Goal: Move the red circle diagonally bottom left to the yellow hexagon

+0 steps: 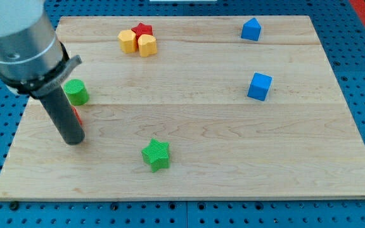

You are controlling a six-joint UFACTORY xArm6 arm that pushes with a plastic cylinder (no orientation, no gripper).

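Nearest us, the green star [156, 154] sits alone low on the board [233, 171], clear of the work. Our tip [73, 139] is down at the view's left, and we have no claw, just the rod, so nothing is spread or pinched. A sliver of red [76, 115] peeks out from behind the rod, touching it on the view's right; we judge that's the red circle, mostly hidden, so its shape can't be confirmed. The green circle [76, 92] is just above it, near the rod. The blue cube [259, 86] is well apart at the right. Far back, the yellow hexagon [128, 40], a yellow heart [147, 45] and a red star [143, 29] cluster touching; a blue block [251, 29] is top right. The red circle looks already lower-left of the hexagon, though well apart from it.
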